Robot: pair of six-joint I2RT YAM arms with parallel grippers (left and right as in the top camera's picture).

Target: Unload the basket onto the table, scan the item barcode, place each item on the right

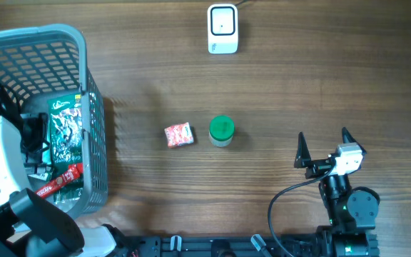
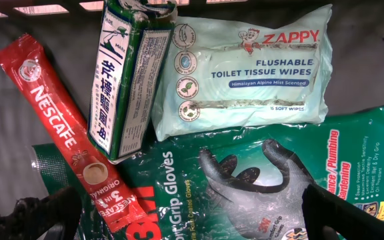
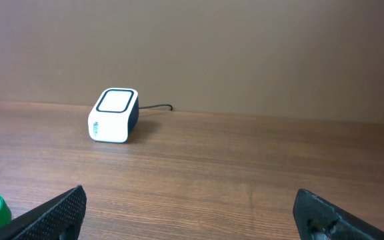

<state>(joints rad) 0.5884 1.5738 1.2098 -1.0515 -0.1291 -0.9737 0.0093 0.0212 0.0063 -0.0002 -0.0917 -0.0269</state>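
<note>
Far left there's a grey basket (image 1: 84, 43) with the left arm reaching down inside it. The left gripper (image 2: 195, 217) is spread wide and holding nothing, hanging just above the pile. In the wrist view the pile goes like this:

- A red Nescafe sachet (image 2: 65, 153) lies diagonally on the left.
- A green box (image 2: 129, 73) with Chinese lettering leans next to the sachet, touching it.
- A Zappy wipes pack (image 2: 245, 67) sits to the right of the box, its left edge tucked under the box.
- A green 3M gloves pack (image 2: 245, 180) lies along the bottom, with the sachet, box and wipes overlapping its top edge.

Can't tell which of these is meant to get scanned, and no barcode is facing up.

Out on the wooden table (image 1: 298, 86), around the middle, a small red-and-white packet (image 1: 179, 134) sits just beside a green-lidded jar (image 1: 221, 131). They're close but not touching.

The white scanner (image 1: 222, 28) is at the far edge, straight back from the jar and well apart from it. Its cable runs off behind it.

Near right, the right gripper (image 1: 323, 135) is also wide open and empty. It's well above bare table and pointed toward the scanner, which shows up ahead and to the left in its own camera.
</note>
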